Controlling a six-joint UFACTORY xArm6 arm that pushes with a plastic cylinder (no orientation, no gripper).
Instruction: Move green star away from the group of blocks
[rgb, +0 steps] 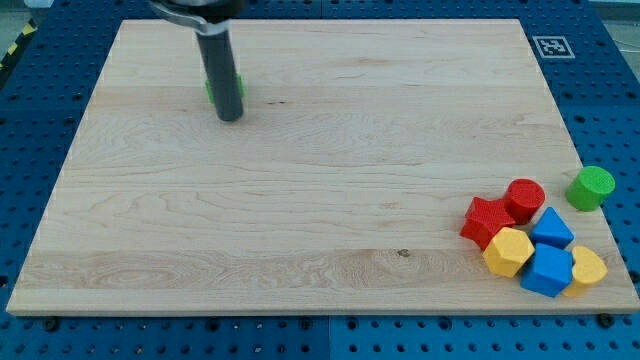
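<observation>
Since my tip (230, 117) hides most of the green star (211, 88) at ten o'clock, fingerless, it looks parked far from the cluster at four o'clock, beside the green cylinder (591, 187).

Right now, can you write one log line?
my tip | against green star, upper left | group lower right | star apart

Two green blocks (591, 187), two red (524, 199), two blue (548, 270), two yellow (508, 250).

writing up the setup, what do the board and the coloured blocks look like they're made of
The board: pale wood, going by its grain lines and knots, matte finish. The blocks, such as the red cylinder and yellow block: probably plastic, with flat uniform colour and a slight sheen, though painted wood can't be ruled out.
</observation>
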